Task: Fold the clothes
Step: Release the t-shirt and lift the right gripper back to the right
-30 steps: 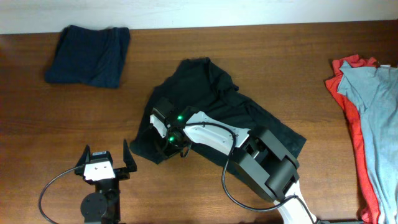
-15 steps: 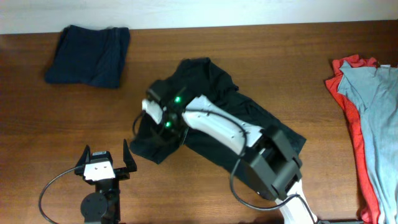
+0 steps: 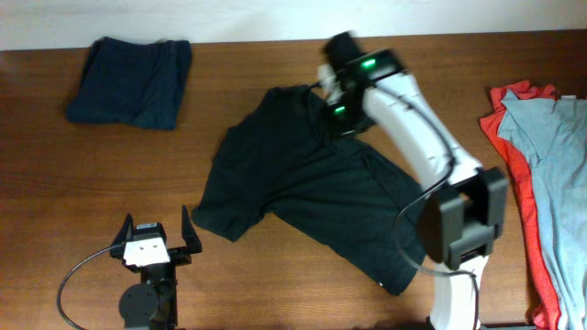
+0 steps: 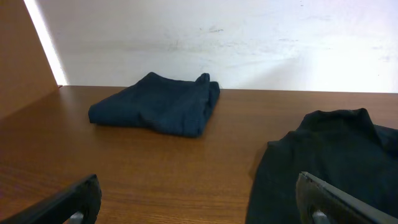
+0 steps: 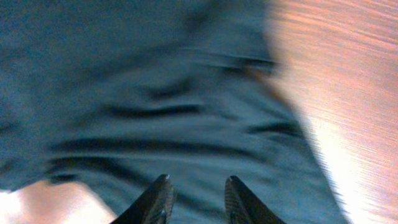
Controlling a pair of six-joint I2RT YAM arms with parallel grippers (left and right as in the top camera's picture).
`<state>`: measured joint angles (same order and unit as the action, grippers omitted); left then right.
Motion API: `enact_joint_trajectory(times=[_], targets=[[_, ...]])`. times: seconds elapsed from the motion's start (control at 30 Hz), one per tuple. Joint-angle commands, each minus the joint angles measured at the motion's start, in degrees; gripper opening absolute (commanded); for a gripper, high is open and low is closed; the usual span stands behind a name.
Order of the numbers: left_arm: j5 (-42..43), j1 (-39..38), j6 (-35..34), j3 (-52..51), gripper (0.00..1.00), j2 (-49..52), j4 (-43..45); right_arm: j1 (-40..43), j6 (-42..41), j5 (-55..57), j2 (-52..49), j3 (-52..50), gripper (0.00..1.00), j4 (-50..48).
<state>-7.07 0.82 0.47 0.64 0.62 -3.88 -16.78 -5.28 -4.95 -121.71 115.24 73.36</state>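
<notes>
The right gripper (image 5: 199, 198) hangs with its jaws a narrow gap apart, nothing pinched, over the far edge of the black T-shirt (image 3: 303, 183), which lies spread out mid-table. The left gripper (image 4: 199, 205) rests wide open near the shirt's nearest corner. A folded navy garment (image 3: 133, 81) lies far left. A grey garment (image 3: 559, 156) lies on a red garment (image 3: 506, 128) at the right edge.

Overhead looks down; both wrist views also show the black T-shirt (image 3: 312, 197).

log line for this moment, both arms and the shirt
black T-shirt: spread out, unfolded | right gripper: open, above its upper edge | left gripper: open, apart from shirt
</notes>
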Motion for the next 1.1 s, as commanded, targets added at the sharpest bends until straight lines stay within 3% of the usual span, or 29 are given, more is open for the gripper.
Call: enact_joint_trajectory(times=[0.0, 0.07, 0.13, 0.2, 0.43, 0.7, 0.8, 1.07], targets=[[0.20, -0.17, 1.09, -0.13, 0.99, -0.26, -0.22, 7.30, 0.35, 1.99, 0.85, 0.44, 0.38, 2.21], [0.20, -0.17, 1.09, -0.11, 0.99, -0.26, -0.22, 11.08, 0.37, 2.01, 0.81, 0.44, 0.44, 3.41], [0.20, -0.17, 1.09, -0.13, 0.99, -0.26, -0.22, 14.08, 0.37, 2.03, 0.74, 0.44, 0.59, 3.89], [0.20, -0.17, 1.09, -0.13, 0.99, -0.26, -0.22, 16.79, 0.37, 2.01, 0.68, 0.42, 0.63, 4.44], [0.20, -0.17, 1.09, -0.13, 0.99, -0.26, -0.22, 22.49, 1.36, 2.01, 0.48, 0.09, 0.60, 10.49], [0.20, -0.17, 1.09, -0.13, 0.99, -0.26, -0.22, 23.10, 7.34, 1.99, 0.48, -2.16, 0.57, 18.21], [0.20, -0.17, 1.09, -0.13, 0.99, -0.26, -0.22, 24.65, 8.09, 1.05, 0.48, -5.51, 0.49, 18.69], [0.20, -0.17, 1.09, -0.13, 0.99, -0.26, -0.22, 29.53, 9.57, -2.36, 0.48, -19.32, 0.46, 14.08]])
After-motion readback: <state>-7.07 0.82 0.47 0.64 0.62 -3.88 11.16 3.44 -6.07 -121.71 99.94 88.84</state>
